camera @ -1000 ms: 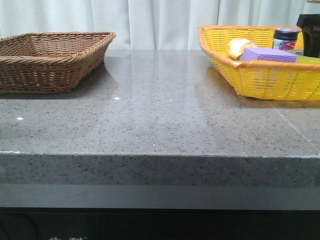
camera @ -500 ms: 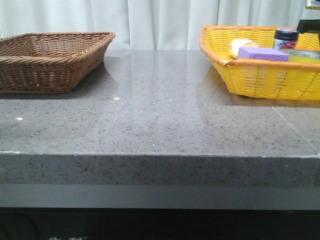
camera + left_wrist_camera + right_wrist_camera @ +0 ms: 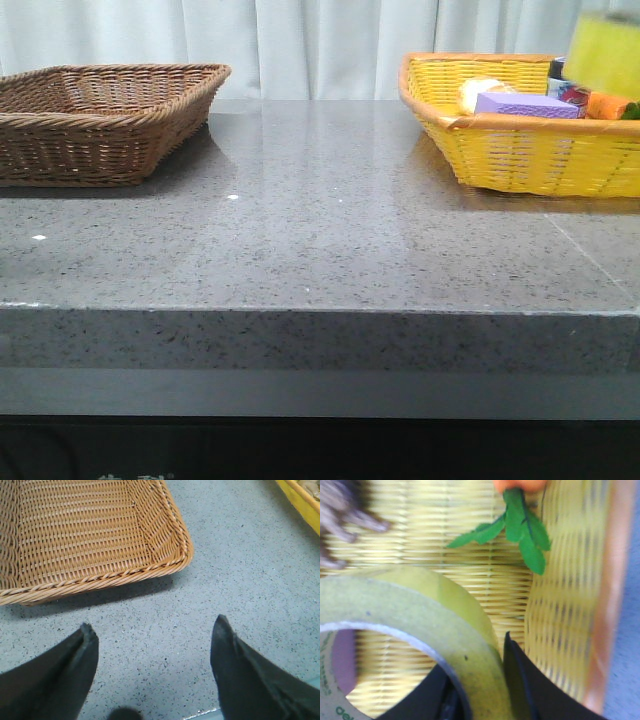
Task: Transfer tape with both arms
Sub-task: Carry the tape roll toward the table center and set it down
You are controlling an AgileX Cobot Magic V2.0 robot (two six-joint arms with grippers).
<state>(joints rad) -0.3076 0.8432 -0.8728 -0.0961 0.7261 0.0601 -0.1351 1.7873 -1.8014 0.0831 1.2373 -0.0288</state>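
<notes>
The tape (image 3: 605,55) is a blurred yellow-green roll hanging above the right end of the yellow basket (image 3: 520,150). In the right wrist view the tape (image 3: 420,615) fills the foreground, with its white core and green lettering at the lower left. My right gripper (image 3: 485,690) is shut on the roll's wall, one finger inside the core and one finger (image 3: 525,685) outside. My left gripper (image 3: 154,622) is open and empty, low over the grey table near the brown basket (image 3: 90,535). Neither gripper shows in the front view.
The brown wicker basket (image 3: 100,120) stands at the back left. The yellow basket holds a purple block (image 3: 525,104), a dark-lidded jar (image 3: 560,72), a roundish yellow item (image 3: 478,93) and a toy carrot (image 3: 605,105) with green leaves (image 3: 520,530). White curtain behind.
The tape has risen out of the yellow basket into view at the top right. The dark gripper seen there earlier has moved out of frame. The basket shifted slightly.
</notes>
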